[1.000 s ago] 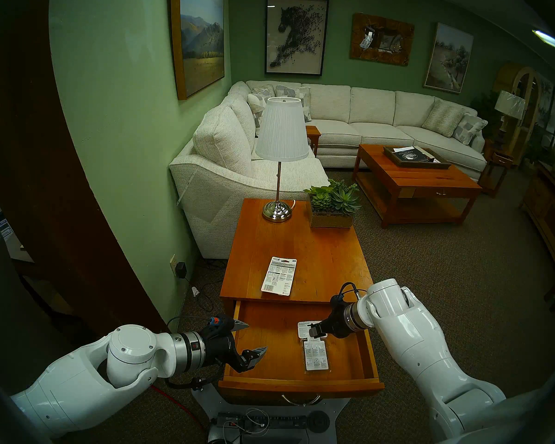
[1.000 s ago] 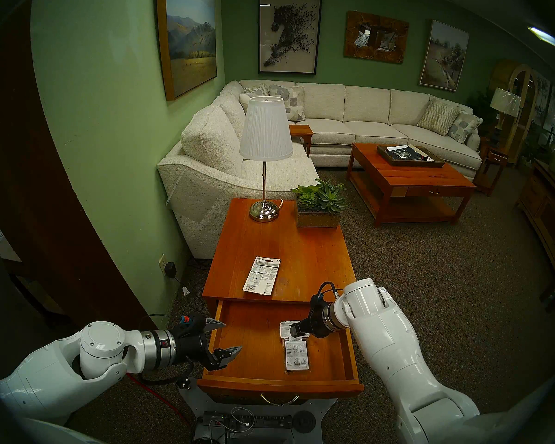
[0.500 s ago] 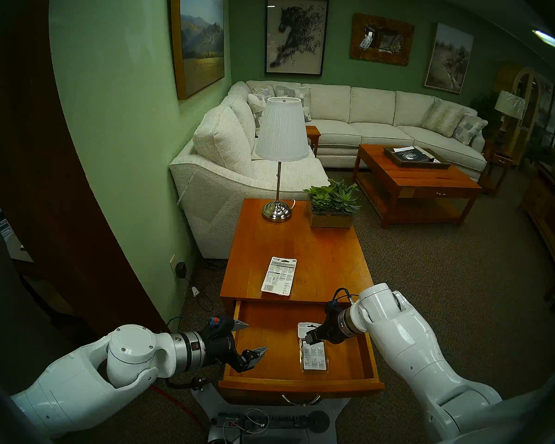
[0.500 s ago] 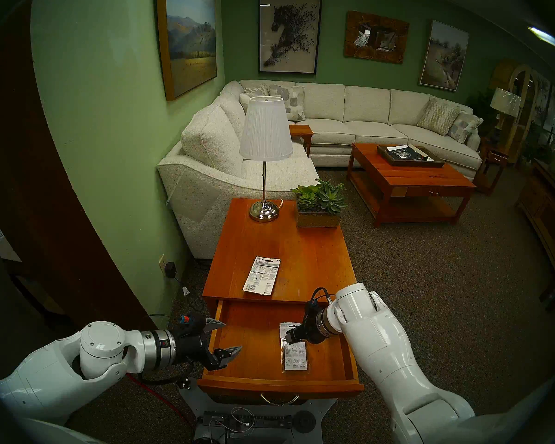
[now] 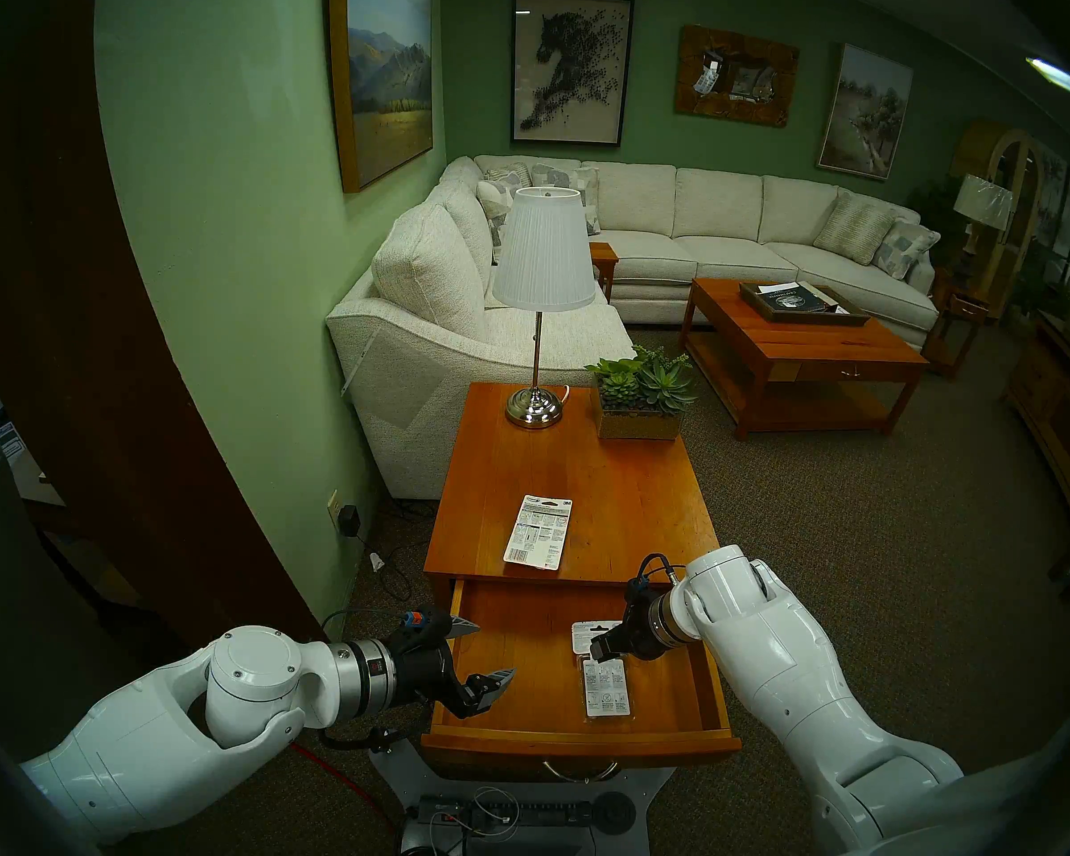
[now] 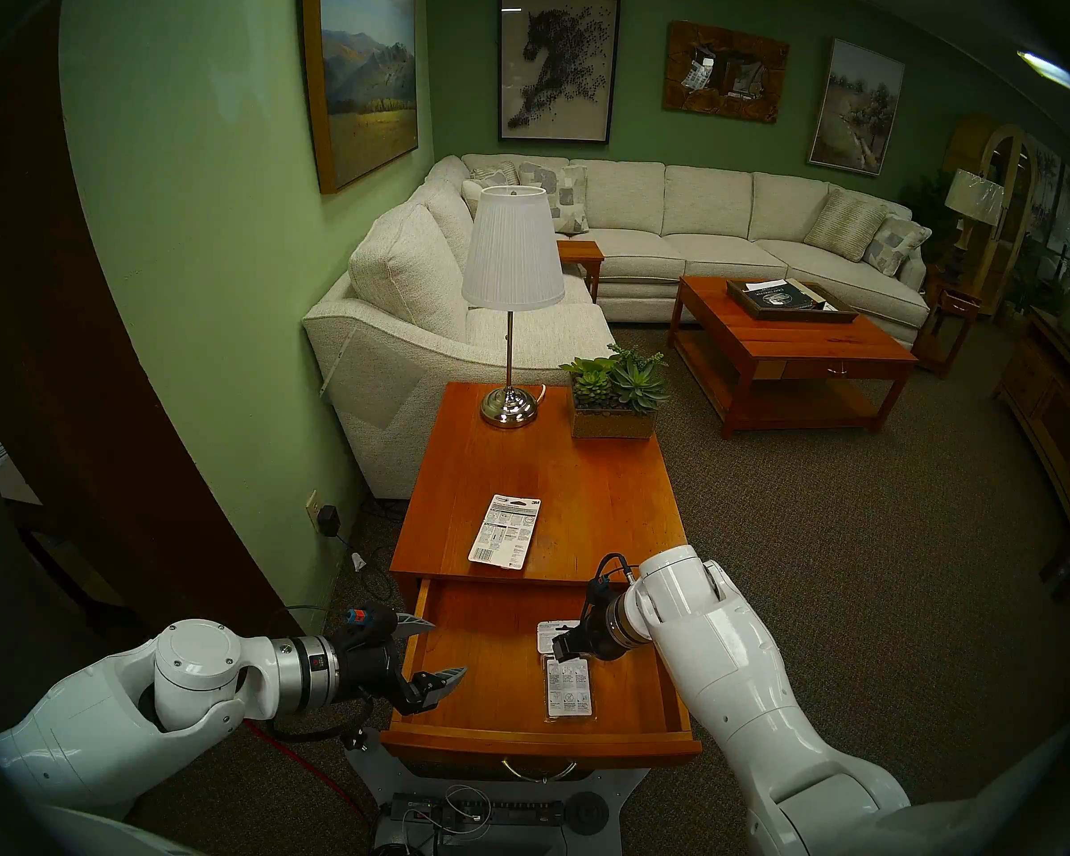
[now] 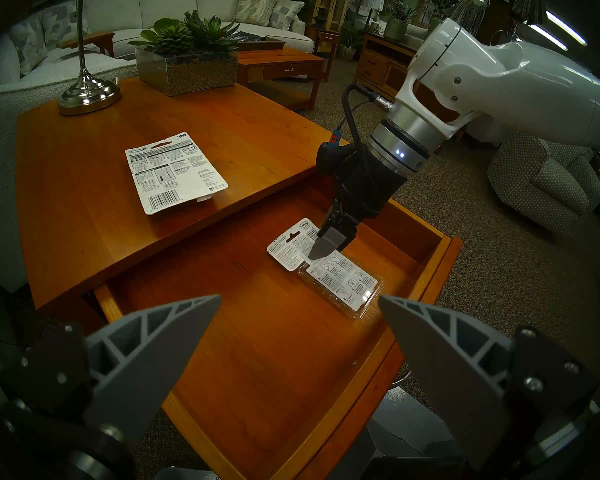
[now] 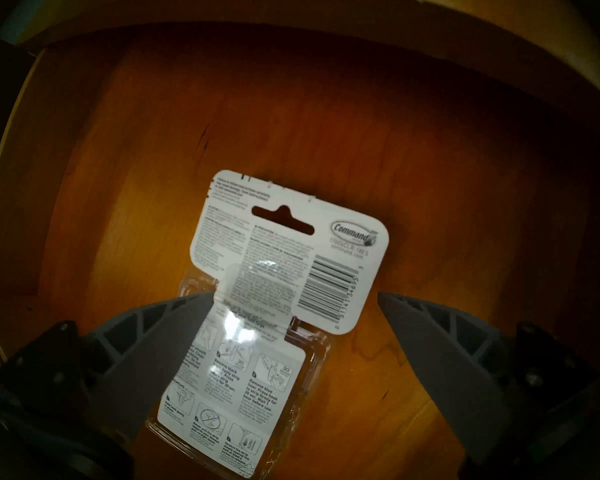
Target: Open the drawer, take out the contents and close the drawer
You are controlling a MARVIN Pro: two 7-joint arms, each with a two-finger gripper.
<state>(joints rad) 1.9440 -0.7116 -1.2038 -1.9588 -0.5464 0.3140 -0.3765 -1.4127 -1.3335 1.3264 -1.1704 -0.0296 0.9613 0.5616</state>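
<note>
The drawer (image 5: 520, 669) of the side table stands pulled out, its silver handle (image 5: 579, 771) at the front. A clear blister pack (image 5: 606, 688) (image 7: 343, 285) (image 8: 257, 295) with white printed backing lies on the drawer floor at the right. My right gripper (image 5: 600, 645) (image 7: 321, 250) (image 8: 295, 295) hangs open just over the pack's upper half, its fingers either side of the pack; whether it touches the pack I cannot tell. A white 3M card (image 5: 539, 532) (image 7: 174, 174) lies on the table top. My left gripper (image 5: 494, 649) (image 7: 299, 295) is open and empty at the drawer's left side.
A lamp (image 5: 535, 404) and a succulent planter (image 5: 640, 404) stand at the table top's far end. A sofa (image 5: 458, 342) is behind the table and a green wall (image 5: 242, 342) to its left. A power strip (image 5: 508, 814) lies on my base below the drawer front.
My right gripper has moved a little left and lower over the pack's upper end. The left arm, the drawer and the card have not moved.
</note>
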